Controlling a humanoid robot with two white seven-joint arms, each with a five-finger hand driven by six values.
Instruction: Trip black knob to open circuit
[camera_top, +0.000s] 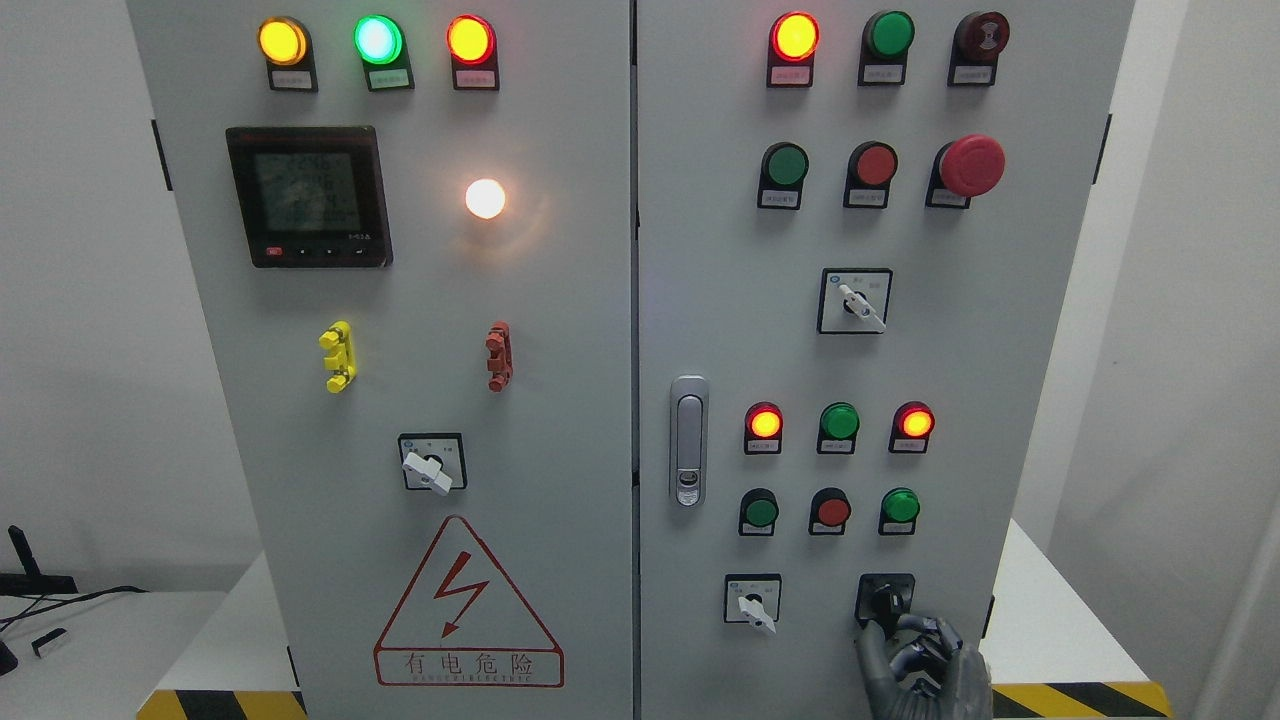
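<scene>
**Right robot hand at the black knob on the lower right of the cabinet**

A grey electrical cabinet (560, 300) with two doors is seen from the front. The black knob (884, 599) is mounted in the bottom right corner of the right door, on a black square plate, just to the right of a white-handled selector switch (752, 603). The right robot hand (922, 665) is raised from the bottom edge of the picture, directly beneath the knob. Its fingers (925, 645) are curled, and its thumb is extended upward so that the tip reaches the lower edge of the knob; whether the knob is actually gripped cannot be told, as the contact is small and dark.

Above the knob, a row of three push buttons (831, 511) is fitted, and over that a row of three indicator lamps (838, 422), the outer two of which are lit red. A silver door handle (688, 440) is set at the left edge of the right door. Higher up, a red mushroom button (970, 165) is seen near the right edge.

On the left door, a digital meter (308, 196) is mounted beside a lit white lamp (485, 198), and a red-bordered warning triangle (468, 605) is placed at the bottom. The cabinet is stood on a white desk (1060, 620) with yellow and black striping along its front edge.
</scene>
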